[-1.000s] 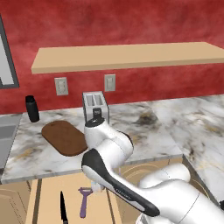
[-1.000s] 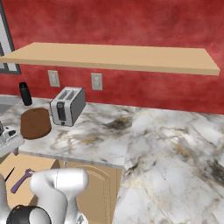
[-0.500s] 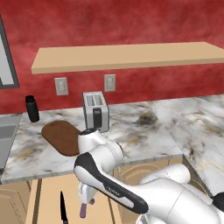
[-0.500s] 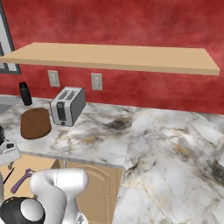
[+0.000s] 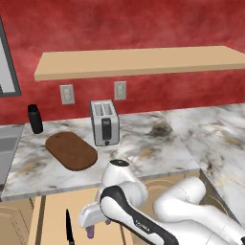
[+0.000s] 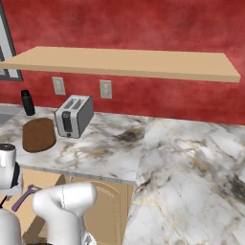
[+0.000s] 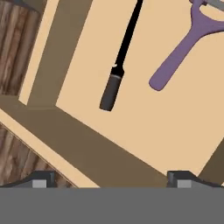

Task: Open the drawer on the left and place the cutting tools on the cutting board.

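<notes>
Below the desk (image 5: pixel 158 143) edge, left side: drawer (image 7: pixel 131 109) is pulled out, plain tan floor, two tools inside, lying flat, side by side and apart.

- Knife (image 7: pixel 120 61): black blade, dark grey handle. In the hand view the long axis runs almost bottom to top, leaning slightly right; handle end is nearer the drawer's front wall, and the blade runs off the top edge. In the left base view the knife (image 5: pixel 69 228) lies roughly front to back in the drawer, to the left of the hand.
- Purple peeler (image 7: pixel 181 48): long axis diagonal in the hand view, handle toward lower left, Y-head toward upper right, cut by the frame edge. Right of the knife. In the right base view the peeler (image 6: pixel 24 197) pokes out beside the arm.

Gripper (image 7: pixel 111 179): fingers wide apart, holding nothing, hovering over the drawer's front wall, with both tools further in. It touches neither.

Cutting board (image 5: pixel 71 150): dark-brown oval board flat on the desk, bare, long axis diagonal from back left to front right. Toaster (image 5: pixel 105 122) just beside its right end, dark canister (image 5: pixel 34 119) behind it to the left, by the red wall.
</notes>
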